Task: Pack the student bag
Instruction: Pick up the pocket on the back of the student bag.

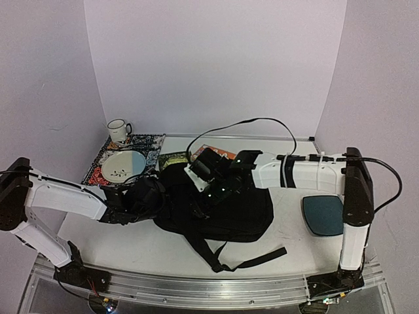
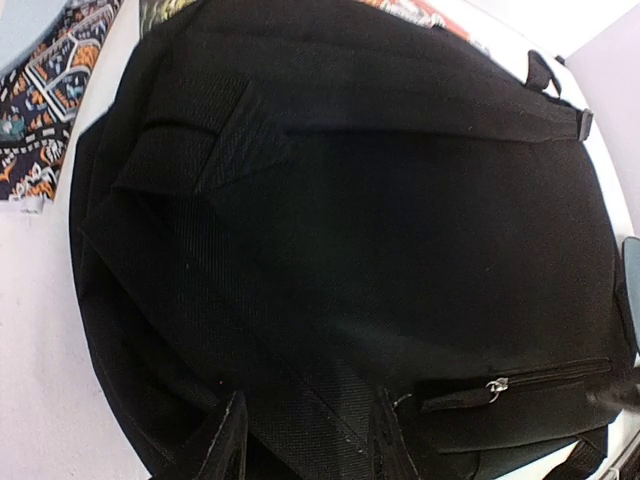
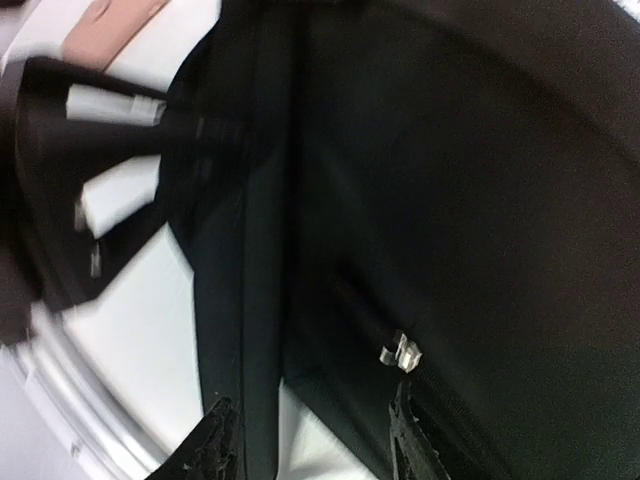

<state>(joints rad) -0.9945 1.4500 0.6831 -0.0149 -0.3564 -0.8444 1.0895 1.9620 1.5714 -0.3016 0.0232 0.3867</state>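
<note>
Top external view: the student bag (image 1: 242, 212) lies flat mid-table (image 1: 131, 242), with one strap (image 1: 222, 258) trailing toward the near edge. The only zip showing in the left wrist view (image 2: 495, 388) is closed, so I read this as the opening step, with nothing packed yet.

The left gripper (image 2: 308, 440) is at the bag's left end, fingers apart either side of a webbing band. Can't tell if they bite it. The right gripper (image 3: 310, 435) is over the bag's near part, jaws apart and empty, with a zipper pull (image 3: 400, 352) just beside one finger. That view is blurred.

To do it well:
- Left pins the fabric first.
- Right closes on the pull tab only, not the cloth.
- Drag along the zip line and keep it taut.

A teal pad (image 1: 323, 214) sits by the right edge. At the far left corner is a patterned mat (image 1: 149, 145) with a plate (image 1: 123, 165) on it and a mug (image 1: 118, 129) at its far corner.
</note>
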